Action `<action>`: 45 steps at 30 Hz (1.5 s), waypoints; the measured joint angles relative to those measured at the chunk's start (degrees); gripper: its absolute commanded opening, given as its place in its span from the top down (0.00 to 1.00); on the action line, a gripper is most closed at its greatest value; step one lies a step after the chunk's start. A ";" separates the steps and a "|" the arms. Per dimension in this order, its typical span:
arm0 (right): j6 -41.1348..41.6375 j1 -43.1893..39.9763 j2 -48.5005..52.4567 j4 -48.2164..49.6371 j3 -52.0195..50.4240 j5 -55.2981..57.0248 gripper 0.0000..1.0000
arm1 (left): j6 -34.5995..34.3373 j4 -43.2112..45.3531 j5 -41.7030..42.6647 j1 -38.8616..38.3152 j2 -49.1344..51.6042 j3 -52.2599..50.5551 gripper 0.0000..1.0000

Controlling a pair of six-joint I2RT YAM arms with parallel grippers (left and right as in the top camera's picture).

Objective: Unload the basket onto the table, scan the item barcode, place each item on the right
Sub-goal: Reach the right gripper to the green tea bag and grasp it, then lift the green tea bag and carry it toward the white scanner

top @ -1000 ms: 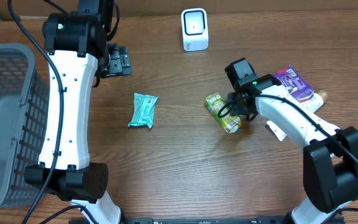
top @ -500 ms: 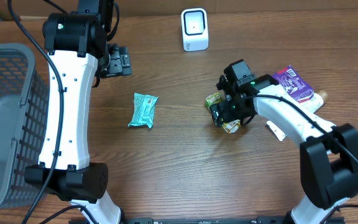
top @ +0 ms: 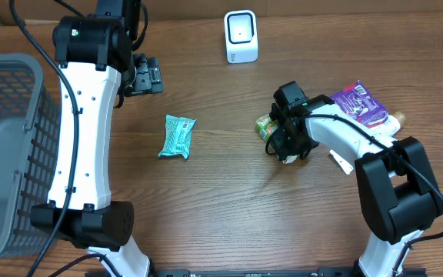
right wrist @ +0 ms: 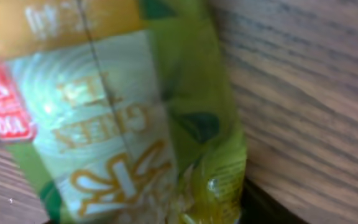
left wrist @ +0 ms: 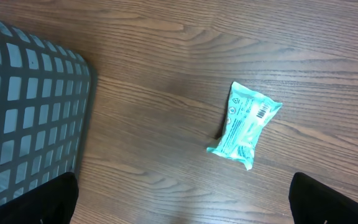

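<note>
Since one second ago the right pincer (top: pixel 284 143) has come lower onto the green pouch (top: pixel 264 125) and now covers most of it; only the upper left end of the pouch shows in the overhead view. Nothing else has changed place.

The pouch lies on the desk (top: pixel 221 200), right of the middle and well below the scanner (top: pixel 241 36). In the right wrist view it fills almost the whole picture, so the pincer is very near it. Whether the jaws are closed on it I cannot tell, because the fingers are not visible there. The left pincer (left wrist: pixel 182 202) is wide open and holds nothing; it hangs high above the teal packet (left wrist: pixel 244 124).

I judge the step in hand to be the pick-up of the pouch. The next move calls for a firm grip, then a lift, and then a turn of the pouch so that its barcode faces the scanner window. The barcode is not in sight now.

Counted: one scanner, one green pouch, one teal packet, one purple packet (top: pixel 360 104), one white packet and one basket (top: pixel 6 92).
</note>
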 measured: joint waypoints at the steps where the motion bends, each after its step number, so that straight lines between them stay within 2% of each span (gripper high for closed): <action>1: 0.04 0.02 0.00 -0.13 0.00 -0.04 0.54 | 0.00 0.02 0.00 0.00 0.00 0.00 0.00; 7: -0.07 -0.09 -0.26 -1.55 0.24 -2.69 0.83 | 0.00 0.00 0.00 0.00 0.00 0.00 0.01; 13: 0.24 -0.46 -0.48 -2.45 0.46 -13.44 0.87 | 0.00 0.00 0.00 0.00 0.00 0.00 0.00; 19: 0.39 -0.35 0.39 -4.28 1.14 -30.14 0.92 | 0.00 0.00 0.00 0.00 0.00 0.00 0.00; 26: 0.61 -0.15 0.00 -6.10 9.64 -48.57 0.92 | 0.02 0.00 0.00 0.00 0.00 0.00 0.01; 36: 0.98 -2.95 -2.62 -13.73 22.12 -62.82 0.92 | 0.00 0.02 0.00 0.00 0.00 0.00 0.01; 45: 1.07 -6.84 -2.89 -14.69 23.34 -68.76 0.92 | 0.00 0.00 0.00 0.00 0.00 0.00 0.00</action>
